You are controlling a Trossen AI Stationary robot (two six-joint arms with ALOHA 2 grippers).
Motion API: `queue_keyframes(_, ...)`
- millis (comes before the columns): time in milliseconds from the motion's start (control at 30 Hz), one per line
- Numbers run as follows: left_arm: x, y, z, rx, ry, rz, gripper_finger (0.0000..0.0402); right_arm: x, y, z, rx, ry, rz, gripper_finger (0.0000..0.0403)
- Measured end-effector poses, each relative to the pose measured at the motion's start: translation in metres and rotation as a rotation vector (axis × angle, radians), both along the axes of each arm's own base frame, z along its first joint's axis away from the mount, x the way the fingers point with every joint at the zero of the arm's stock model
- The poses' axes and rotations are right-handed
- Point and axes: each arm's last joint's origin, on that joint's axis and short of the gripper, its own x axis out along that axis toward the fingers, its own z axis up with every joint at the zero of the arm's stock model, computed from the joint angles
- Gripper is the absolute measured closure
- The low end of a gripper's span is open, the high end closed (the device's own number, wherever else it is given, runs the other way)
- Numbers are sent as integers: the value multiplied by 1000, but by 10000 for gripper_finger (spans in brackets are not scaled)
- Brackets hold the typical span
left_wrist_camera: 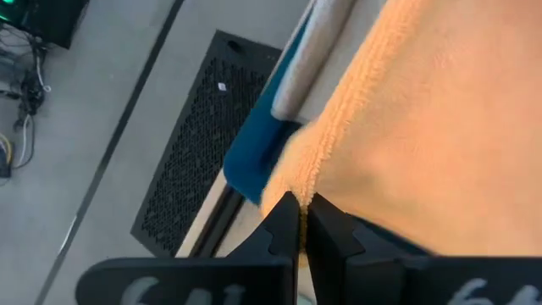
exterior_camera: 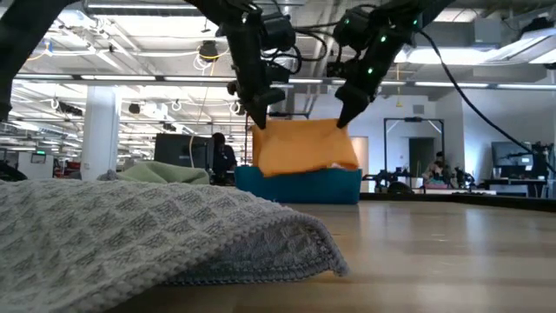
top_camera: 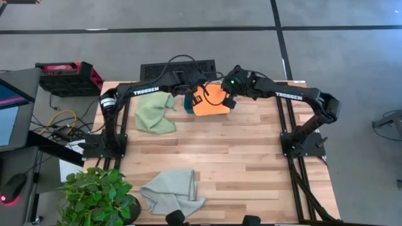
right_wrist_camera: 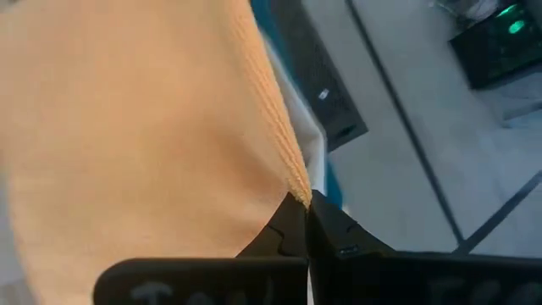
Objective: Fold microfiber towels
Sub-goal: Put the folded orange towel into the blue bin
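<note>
Now both pincers, left and right, pinched tight on orange towel corners, hold it over the teal tray at upper centre; likely next: lower it in evenly, then release.

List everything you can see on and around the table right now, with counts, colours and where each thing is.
orange towel: one, orange, hanging above the teal tray at the table's far edge, pinched at two corners.
green towel: one, light green, crumpled on the far left of the table.
grey towel: one, pale grey, crumpled at the near edge.
teal tray: one, teal, far edge, a pale cloth showing inside it.
potted plant: one, green, near left corner.
red case: one, red and black, on the floor beyond the left arm.
left gripper: shut on the orange towel's corner.
right gripper: shut on the other corner.
</note>
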Motion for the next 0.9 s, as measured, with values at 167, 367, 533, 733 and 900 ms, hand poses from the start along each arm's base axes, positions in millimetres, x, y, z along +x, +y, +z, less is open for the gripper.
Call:
queue_keyframes(167,1,12,-12,6,29,27,401,5,-14,-17,2,21,-11,395)
queue_keyframes(367,5,27,-27,15,39,26,401,11,-26,-31,-17,35,-16,391)
queue_keyframes(533,10,33,-35,33,47,3,401,13,-33,-42,-25,72,-12,385)
queue_keyframes(733,12,41,-43,36,35,14,397,17,-37,-55,-27,122,12,369)
queue_keyframes(900,12,43,-42,56,32,27,354,19,-38,-63,-19,126,7,347)
